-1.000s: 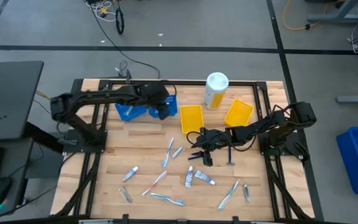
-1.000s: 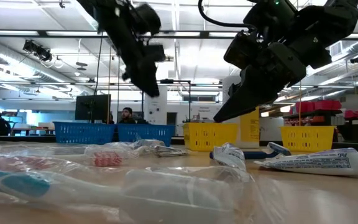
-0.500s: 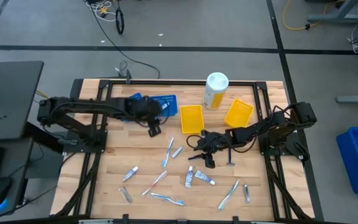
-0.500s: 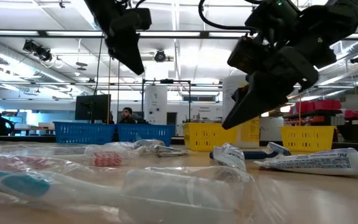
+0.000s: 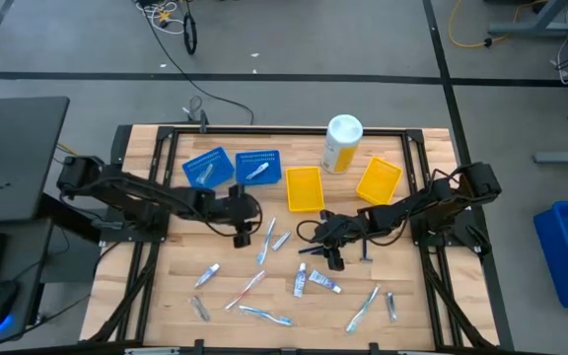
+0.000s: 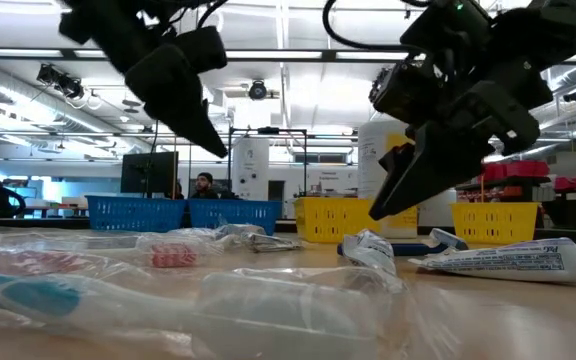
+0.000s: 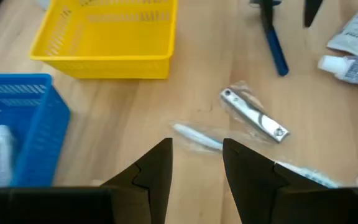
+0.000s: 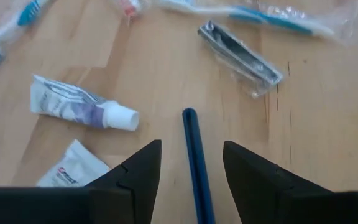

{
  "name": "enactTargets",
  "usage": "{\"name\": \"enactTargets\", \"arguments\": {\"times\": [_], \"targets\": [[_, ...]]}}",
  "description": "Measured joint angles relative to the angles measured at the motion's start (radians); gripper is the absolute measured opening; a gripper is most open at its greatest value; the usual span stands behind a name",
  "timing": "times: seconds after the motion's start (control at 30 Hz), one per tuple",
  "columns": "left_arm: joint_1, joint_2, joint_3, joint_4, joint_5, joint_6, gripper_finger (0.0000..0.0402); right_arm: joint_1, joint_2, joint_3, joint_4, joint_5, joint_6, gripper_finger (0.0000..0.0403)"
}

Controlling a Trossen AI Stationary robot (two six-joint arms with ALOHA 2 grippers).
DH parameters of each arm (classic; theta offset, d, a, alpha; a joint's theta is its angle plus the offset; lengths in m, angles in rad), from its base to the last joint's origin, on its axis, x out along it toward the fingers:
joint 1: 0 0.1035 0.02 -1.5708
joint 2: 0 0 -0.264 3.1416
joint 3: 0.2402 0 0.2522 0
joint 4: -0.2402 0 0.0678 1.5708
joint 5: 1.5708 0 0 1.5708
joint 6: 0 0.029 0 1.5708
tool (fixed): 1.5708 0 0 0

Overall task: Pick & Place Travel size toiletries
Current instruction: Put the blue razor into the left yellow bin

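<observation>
Left hand [image 5: 246, 235] open and empty above the desk [image 5: 166, 286] middle, right hand [image 5: 320, 244] open astride a dark blue razor [image 8: 196, 163], toiletries scattered on the desk's near half.

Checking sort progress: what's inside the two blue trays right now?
High view: each blue tray holds one pale item. Left wrist view shows a white piece inside one tray; its wall hides the rest. Type unclear.
</observation>
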Motion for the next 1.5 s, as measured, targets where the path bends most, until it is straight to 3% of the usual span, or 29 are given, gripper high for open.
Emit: {"name": "enactTargets", "arguments": {"times": [0.13, 0.53, 0.87, 1.0, 1.17, 1.4, 1.5], "targets": [[-0.025, 0.000, -0.067, 0.117, -0.002, -0.041, 0.0149, 0.002, 0.015, -0.004, -0.004, -0.006, 0.000, 0.0173], [-0.035, 0.000, -0.085, 0.125, -0.006, -0.056, 0.0149, 0.002, 0.111, 0.011, 0.008, -0.015, 0.003, 0.0149], [-0.034, -0.002, -0.085, 0.112, -0.006, -0.053, 0.0149, 0.001, 0.113, 0.020, -0.019, -0.007, -0.096, 0.0076], [-0.034, -0.083, -0.056, -0.045, -0.012, -0.168, 0.0149, 0.001, 0.114, 0.019, -0.007, -0.007, -0.094, 0.0054], [-0.041, -0.245, -0.031, -0.254, -0.099, -0.261, 0.0149, 0.002, 0.118, 0.023, 0.033, 0.003, -0.093, 0.0047], [-0.048, -0.426, -0.032, -0.311, -0.285, -0.259, 0.0149, -0.027, 0.116, 0.134, -0.015, 0.120, -0.020, 0.0046], [-0.047, -0.455, -0.030, -0.310, -0.318, -0.240, 0.0149, -0.057, 0.108, 0.207, -0.061, 0.146, -0.019, 0.0046]]}}
